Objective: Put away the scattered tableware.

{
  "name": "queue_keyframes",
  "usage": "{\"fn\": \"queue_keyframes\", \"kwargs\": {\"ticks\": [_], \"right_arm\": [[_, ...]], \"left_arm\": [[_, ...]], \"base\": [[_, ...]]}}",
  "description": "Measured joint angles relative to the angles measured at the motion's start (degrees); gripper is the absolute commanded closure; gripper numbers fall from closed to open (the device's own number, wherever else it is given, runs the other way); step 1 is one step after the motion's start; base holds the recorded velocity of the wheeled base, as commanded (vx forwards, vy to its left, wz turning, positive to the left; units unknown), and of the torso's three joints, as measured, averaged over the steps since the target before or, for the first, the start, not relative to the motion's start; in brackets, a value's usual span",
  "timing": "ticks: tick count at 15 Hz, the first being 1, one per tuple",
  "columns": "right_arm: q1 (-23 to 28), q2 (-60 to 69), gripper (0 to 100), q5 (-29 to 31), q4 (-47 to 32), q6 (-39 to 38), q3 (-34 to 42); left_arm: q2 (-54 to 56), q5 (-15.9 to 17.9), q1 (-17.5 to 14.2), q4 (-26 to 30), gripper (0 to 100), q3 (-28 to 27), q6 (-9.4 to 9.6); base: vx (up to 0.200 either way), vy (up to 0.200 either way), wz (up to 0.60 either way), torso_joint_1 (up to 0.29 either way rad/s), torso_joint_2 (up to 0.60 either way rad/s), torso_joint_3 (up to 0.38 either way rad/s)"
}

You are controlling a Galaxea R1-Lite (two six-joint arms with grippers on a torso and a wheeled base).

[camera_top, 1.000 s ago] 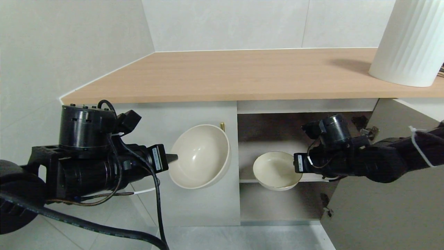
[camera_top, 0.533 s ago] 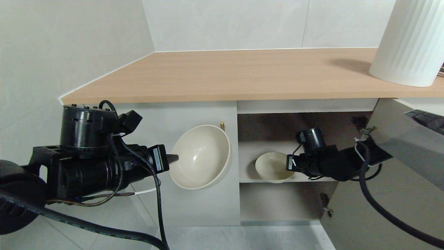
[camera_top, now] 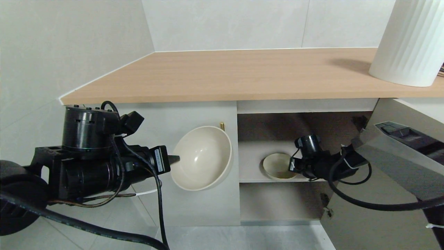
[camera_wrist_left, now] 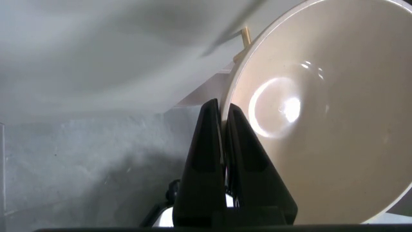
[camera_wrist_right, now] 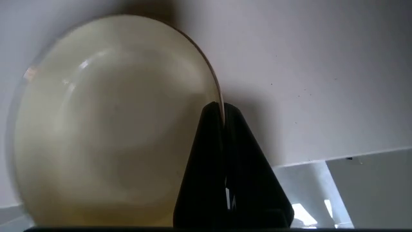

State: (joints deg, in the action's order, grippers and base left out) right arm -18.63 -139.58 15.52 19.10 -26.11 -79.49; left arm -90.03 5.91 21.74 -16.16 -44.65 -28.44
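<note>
Under the counter (camera_top: 225,74), the right half of the cupboard (camera_top: 270,128) is open, and its door (camera_top: 364,208) is swung wide. The right gripper (camera_top: 290,166) is deep inside, by the middle shelf (camera_top: 251,156). Its fingers are squeezed together on the rim of the small bowl (camera_top: 276,166), one inside the rim and one outside. Holding it by the rim lets the bowl stay flat with its mouth up, so it can sit down neatly. The small bowl is right at the shelf, but I cannot tell if its bottom touches yet. I think this is the putting-down step. The next move would be to let go softly and pull back without bumping the bowl.

The left gripper (camera_top: 175,158) is outside, in front of the shut door (camera_top: 194,208). Its fingers are clamped tight on the rim of the big bowl (camera_top: 203,158). That bowl hangs in the air, tipped on its side, just below a little gold knob (camera_top: 222,125). I think it waits there because the open gap has room for one arm only.

Both bowls are cream, round, smooth and empty. The big one has a bright spot of light inside, so it looks shiny and slippery. They look hard, and a drop could crack them.
</note>
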Motion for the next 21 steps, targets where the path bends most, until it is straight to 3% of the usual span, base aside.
{"fn": "queue_keyframes", "kwargs": {"ticks": [14, 15, 21], "right_arm": [[2.3, -5.2, 100, 2.8, 1.1, -2.0, -7.7], [2.4, -5.4, 0, 2.8, 1.1, -2.0, -7.8], [2.6, -4.5, 0, 2.7, 1.0, -2.9, -7.4]], "left_arm": [[-1.0, -0.1, 0.4, 0.0, 100, 0.0, 0.0], [-1.0, -0.1, 0.4, 0.0, 100, 0.0, 0.0], [-1.5, -0.2, 1.1, 0.1, 100, 0.1, -0.11]], "base": [[0.0, 0.0, 0.0, 0.0, 0.0, 0.0], [0.0, 0.0, 0.0, 0.0, 0.0, 0.0], [0.0, 0.0, 0.0, 0.0, 0.0, 0.0]]}}
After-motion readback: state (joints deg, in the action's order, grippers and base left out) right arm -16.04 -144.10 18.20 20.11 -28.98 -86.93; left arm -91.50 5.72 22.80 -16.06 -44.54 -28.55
